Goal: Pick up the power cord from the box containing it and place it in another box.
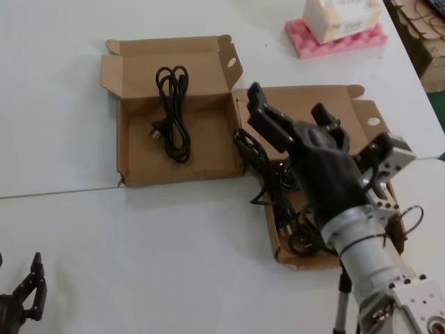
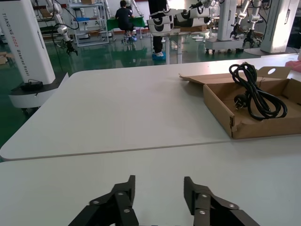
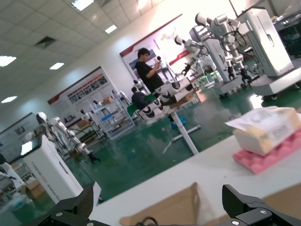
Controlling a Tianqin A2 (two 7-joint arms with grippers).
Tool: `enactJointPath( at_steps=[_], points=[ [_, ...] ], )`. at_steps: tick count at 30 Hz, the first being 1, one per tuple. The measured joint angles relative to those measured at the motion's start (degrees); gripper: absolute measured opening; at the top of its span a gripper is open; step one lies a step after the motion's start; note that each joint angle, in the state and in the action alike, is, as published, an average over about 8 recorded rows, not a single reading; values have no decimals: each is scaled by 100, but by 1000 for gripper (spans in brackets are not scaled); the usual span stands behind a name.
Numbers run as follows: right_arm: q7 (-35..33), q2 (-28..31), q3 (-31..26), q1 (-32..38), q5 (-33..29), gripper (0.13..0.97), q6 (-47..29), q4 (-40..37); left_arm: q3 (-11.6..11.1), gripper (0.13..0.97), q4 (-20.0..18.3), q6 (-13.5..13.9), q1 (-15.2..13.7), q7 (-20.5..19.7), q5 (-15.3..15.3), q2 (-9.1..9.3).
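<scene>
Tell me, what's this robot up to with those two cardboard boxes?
It is moving cords between boxes. The right gripper hovers open over the right-hand box, which holds a tangle of black cords. A single power cord lies looped in the left-hand box. The left gripper waits open, low over the table, near the robot.

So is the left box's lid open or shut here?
Open: the left box has its lid folded back flat, exposing the power cord inside.

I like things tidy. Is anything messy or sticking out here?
Yes: the tangled black cords spill over the side wall of the right-hand cardboard box onto the white table, beside the right end effector. The power cord sticks out over the back edge of the left box.
</scene>
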Motion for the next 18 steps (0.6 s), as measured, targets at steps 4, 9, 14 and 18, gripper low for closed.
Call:
enactJointPath(
  at_steps=[4, 9, 14, 18],
  points=[
    [0, 7, 176, -185, -46, 966, -134, -27, 0, 410, 0, 0, 0, 0, 0, 0],
    [0, 16, 401, -420, -105, 966, -305, -61, 0, 504, 0, 0, 0, 0, 0, 0],
    [0, 25, 626, -656, -163, 966, -477, -95, 0, 637, 0, 0, 0, 0, 0, 0],
    [0, 32, 804, -843, -210, 966, -612, -122, 0, 663, 0, 0, 0, 1, 0, 0]
  ],
)
